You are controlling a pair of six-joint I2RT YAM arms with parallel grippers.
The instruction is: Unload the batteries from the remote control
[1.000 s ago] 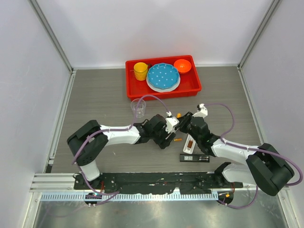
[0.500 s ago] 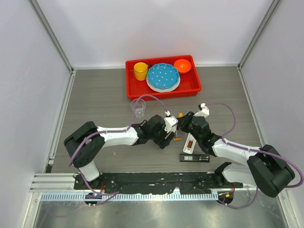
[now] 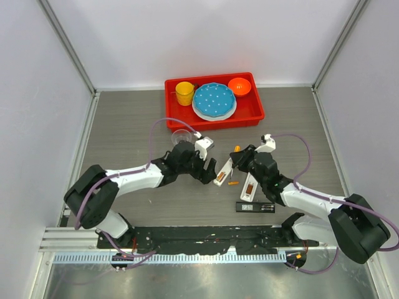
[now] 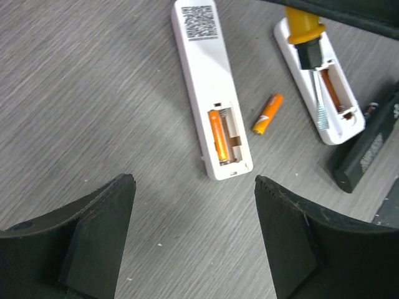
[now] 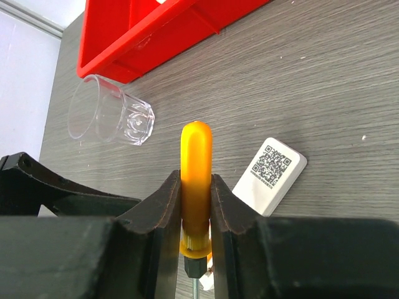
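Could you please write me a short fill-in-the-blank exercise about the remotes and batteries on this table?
1. The open white rectangular remote control near the left gripper holds ____ orange cylindrical battery.
2. The loose orange battery lies between that remote and a second remote, coloured ____.
3. The right gripper has its jaws ____ on the orange-handled screwdriver.
Missing words: one; white; shut.

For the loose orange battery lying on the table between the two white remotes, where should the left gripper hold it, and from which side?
Probably at its middle, from straight above, one finger on each long side. The loose battery lies flat and slanted, touching neither of the white remotes, so the open left gripper has room beside it.
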